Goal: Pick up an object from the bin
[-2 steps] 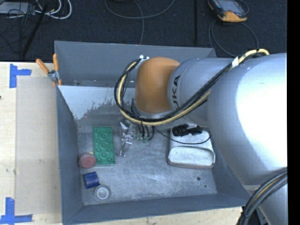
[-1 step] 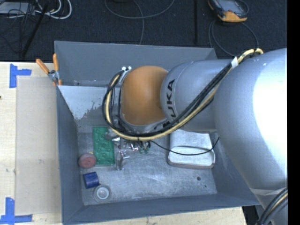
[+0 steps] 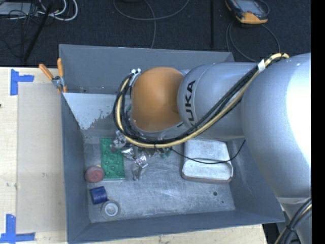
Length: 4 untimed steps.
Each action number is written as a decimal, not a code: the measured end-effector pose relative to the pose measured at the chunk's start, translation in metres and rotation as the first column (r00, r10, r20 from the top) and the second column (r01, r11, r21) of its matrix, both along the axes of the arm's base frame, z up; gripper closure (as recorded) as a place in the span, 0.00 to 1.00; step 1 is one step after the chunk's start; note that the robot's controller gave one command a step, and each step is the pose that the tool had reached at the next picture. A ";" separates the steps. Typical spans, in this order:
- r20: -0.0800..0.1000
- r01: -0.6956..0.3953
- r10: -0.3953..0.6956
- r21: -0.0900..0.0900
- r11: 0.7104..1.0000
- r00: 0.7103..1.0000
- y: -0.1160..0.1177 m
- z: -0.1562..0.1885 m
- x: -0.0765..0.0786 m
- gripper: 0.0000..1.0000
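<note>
The claw [image 3: 136, 162] hangs low in the left half of the bin [image 3: 170, 194], under the orange cover [image 3: 155, 99] of the wrist. I cannot tell if it is released or clenched, because the metal parts there are too tangled to read, and nothing can be seen grasped in it.

The nearest thing is the green plate [image 3: 111, 160], flat and studded, which lies on the floor just beside the claw, to its left. This looks like the thing to pick. A flat plate gives little to bite on from above, so I think it is better to take it across its narrow width, near one edge, and to come down straight, so that it does not slide.

Near the plate's lower left corner is a red disc [image 3: 94, 174]. Further toward the front lie a blue block [image 3: 98, 194] and a pale ring [image 3: 110, 208]. The grasp should not push the plate into them. The grey tray [image 3: 207, 161] is well apart, on the right.
</note>
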State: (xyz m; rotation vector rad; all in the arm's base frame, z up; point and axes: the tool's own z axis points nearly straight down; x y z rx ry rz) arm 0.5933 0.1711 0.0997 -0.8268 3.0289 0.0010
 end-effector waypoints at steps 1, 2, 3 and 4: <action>0.011 -0.427 0.427 0.003 0.904 0.904 -0.004 -0.025 0.021 0.00; 0.009 -0.718 0.718 -0.006 0.696 0.696 0.016 -0.025 0.019 0.00; 0.021 -0.717 0.717 -0.004 0.697 0.696 0.021 -0.021 0.020 1.00; 0.005 -0.714 0.714 -0.002 0.700 0.700 0.022 0.016 0.021 1.00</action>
